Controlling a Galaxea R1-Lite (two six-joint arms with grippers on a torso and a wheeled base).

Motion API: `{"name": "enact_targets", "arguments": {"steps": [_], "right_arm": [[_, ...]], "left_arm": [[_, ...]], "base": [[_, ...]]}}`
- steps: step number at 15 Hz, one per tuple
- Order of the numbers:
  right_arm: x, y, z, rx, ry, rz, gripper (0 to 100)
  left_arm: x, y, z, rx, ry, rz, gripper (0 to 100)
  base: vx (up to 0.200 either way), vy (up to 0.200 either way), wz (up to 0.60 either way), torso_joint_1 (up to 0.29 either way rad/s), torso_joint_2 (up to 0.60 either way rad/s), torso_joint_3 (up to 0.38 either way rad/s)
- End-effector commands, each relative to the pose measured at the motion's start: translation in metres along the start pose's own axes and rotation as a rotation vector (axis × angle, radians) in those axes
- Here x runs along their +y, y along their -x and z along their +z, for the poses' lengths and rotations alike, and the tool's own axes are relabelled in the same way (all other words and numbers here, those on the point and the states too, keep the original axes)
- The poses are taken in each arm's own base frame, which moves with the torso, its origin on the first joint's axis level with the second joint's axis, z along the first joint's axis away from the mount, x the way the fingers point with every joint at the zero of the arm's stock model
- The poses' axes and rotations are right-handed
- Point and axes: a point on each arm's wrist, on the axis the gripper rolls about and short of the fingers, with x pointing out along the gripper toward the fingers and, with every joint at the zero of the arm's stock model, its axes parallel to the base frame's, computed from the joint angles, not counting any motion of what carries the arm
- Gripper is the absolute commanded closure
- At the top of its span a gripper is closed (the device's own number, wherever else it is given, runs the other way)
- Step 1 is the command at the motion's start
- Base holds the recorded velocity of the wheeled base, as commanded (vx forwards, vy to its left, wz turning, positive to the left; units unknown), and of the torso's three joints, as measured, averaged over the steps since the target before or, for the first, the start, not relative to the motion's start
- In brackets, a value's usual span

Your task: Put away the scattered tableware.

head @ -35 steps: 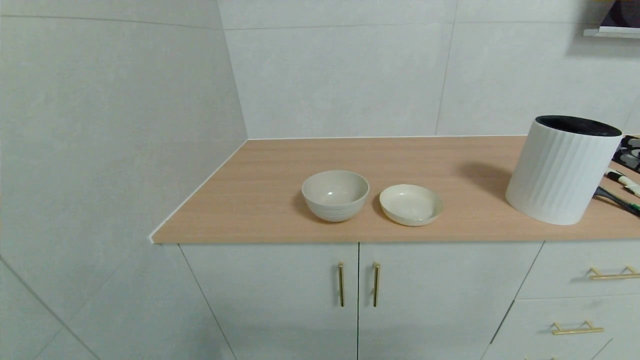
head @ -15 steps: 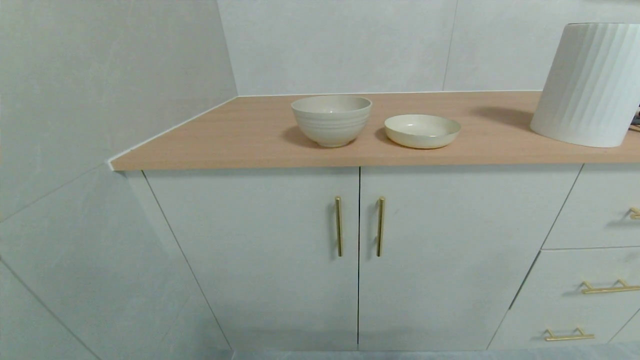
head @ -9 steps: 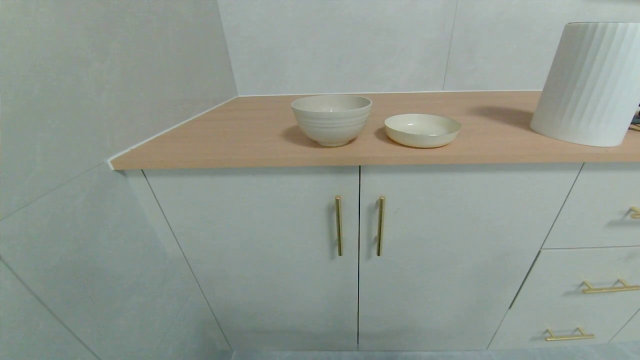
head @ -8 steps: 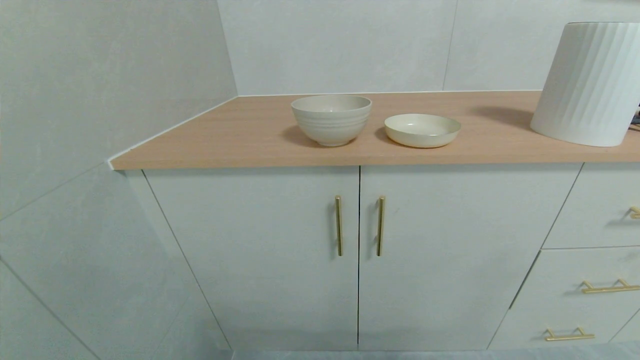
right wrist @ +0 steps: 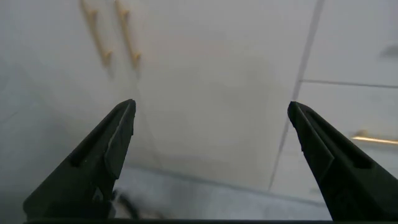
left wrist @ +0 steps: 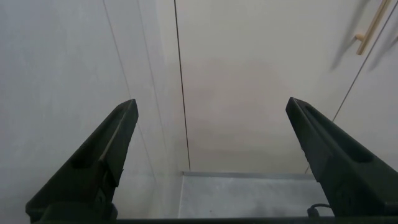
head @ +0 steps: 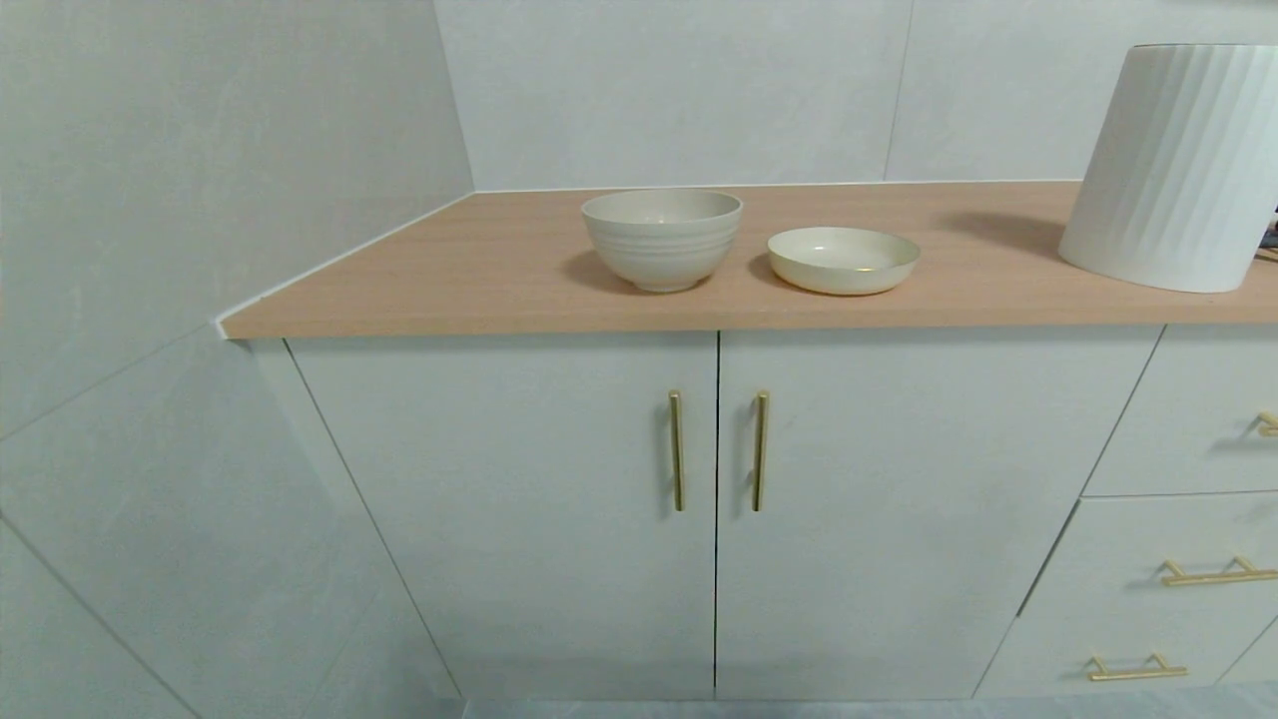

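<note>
You are starting from nothing: left hand and right hand are hanging released, beige ribbed bowl and shallow cream dish waiting above them.

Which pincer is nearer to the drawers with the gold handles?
Right. The right pincer hangs low before the right cabinet door, with the drawers just beside it. The left pincer is low before the left cabinet door, one door farther from them.

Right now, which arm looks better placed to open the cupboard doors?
Probably the right. The open right gripper faces both door handles; the open left gripper is aimed nearer the wall, with one handle farther off.
</note>
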Motion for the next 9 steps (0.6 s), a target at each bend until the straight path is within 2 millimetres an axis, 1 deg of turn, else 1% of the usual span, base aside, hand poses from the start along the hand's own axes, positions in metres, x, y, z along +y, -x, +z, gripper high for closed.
{"name": "enact_targets", "arguments": {"steps": [1,3,4,5,6,7,8,9], "right_arm": [[-0.004,-0.034,0.028,0.211,-0.058,0.107,0],[-0.006,-0.066,0.044,0.346,-0.085,0.199,0],[-0.003,-0.083,0.051,0.407,-0.091,0.245,0],[0.000,-0.093,0.054,0.441,-0.092,0.263,0],[0.008,-0.115,0.060,0.501,-0.091,0.318,0],[0.016,-0.130,0.061,0.534,-0.097,0.366,0],[0.029,-0.155,0.063,0.555,-0.098,0.426,0],[0.037,-0.176,0.063,0.548,-0.092,0.448,0]], "left_arm": [[0.000,0.000,0.000,0.000,0.000,0.001,0],[0.000,0.000,0.000,0.000,0.000,0.001,0],[0.000,0.000,0.000,0.000,-0.003,0.002,0],[0.000,0.000,0.000,0.000,-0.003,0.001,0],[0.000,0.000,0.000,0.000,-0.005,0.001,0],[0.000,0.000,0.000,0.000,-0.006,0.001,0],[0.000,0.000,0.000,0.000,-0.006,0.001,0],[0.000,0.000,0.000,0.000,-0.006,0.001,0]], "base": [[0.000,0.000,0.00,0.000,0.00,0.000],[0.000,0.000,0.00,0.000,0.00,0.000],[0.000,0.000,0.00,0.000,0.00,0.000],[0.000,0.000,0.00,0.000,0.00,0.000],[0.000,0.000,0.00,0.000,0.00,0.000],[0.000,0.000,0.00,0.000,0.00,0.000],[0.000,0.000,0.00,0.000,0.00,0.000],[0.000,0.000,0.00,0.000,0.00,0.000]]}}
